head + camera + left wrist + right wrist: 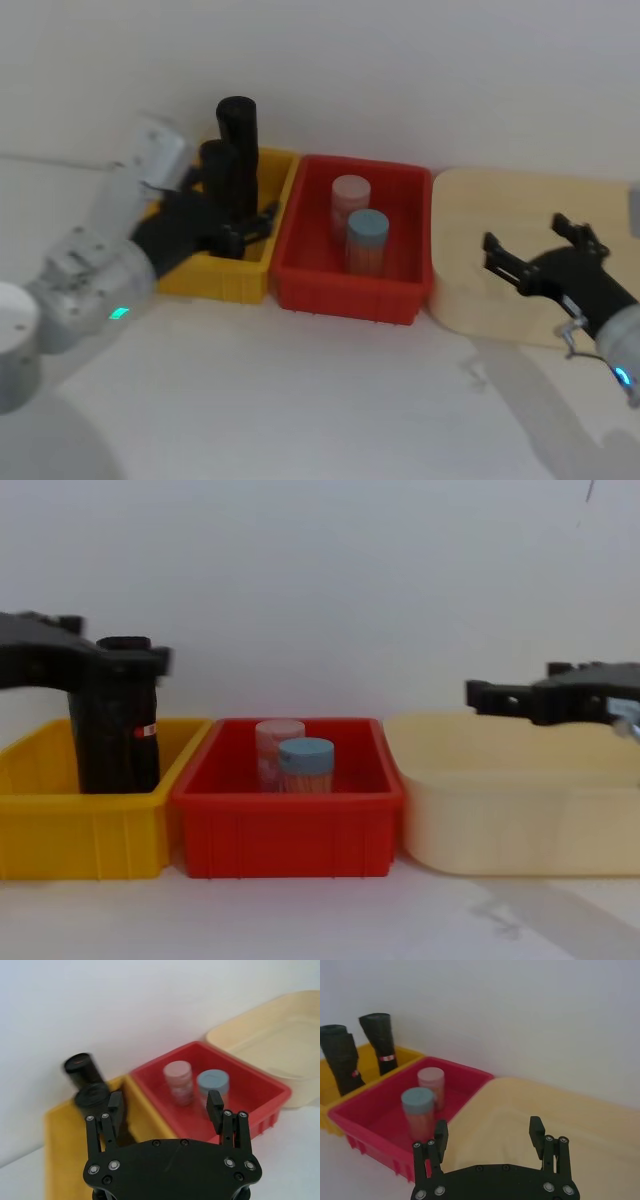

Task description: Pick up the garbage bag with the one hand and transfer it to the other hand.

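My left claw, on the arm with the green ring, is down at the yellow bin. Its jaws are spread wide with nothing between them. The garbage bag stands upright in that bin, the nearer of two black rolls. In the left wrist view one finger sits just beside it, on its red-bin side. I cannot tell from here whether the finger is touching the roll. The other black roll stands behind it, closer to the wall and reaching a bit higher, with a red-and-white band around it.

My right claw, on the arm with the blue ring, hangs over the cream tray, well apart from the bag. It is spread open too and holds nothing.

The three containers sit in a row against the back of the table, side by side and nearly touching: yellow bin on my left, red bin in the middle, cream tray on my right. Two clear jars stand upright in the red bin, a pink-lidded jar behind a blue-lidded jar. The tabletop is plain white and bare in front of the bins. Behind them is a plain white wall.
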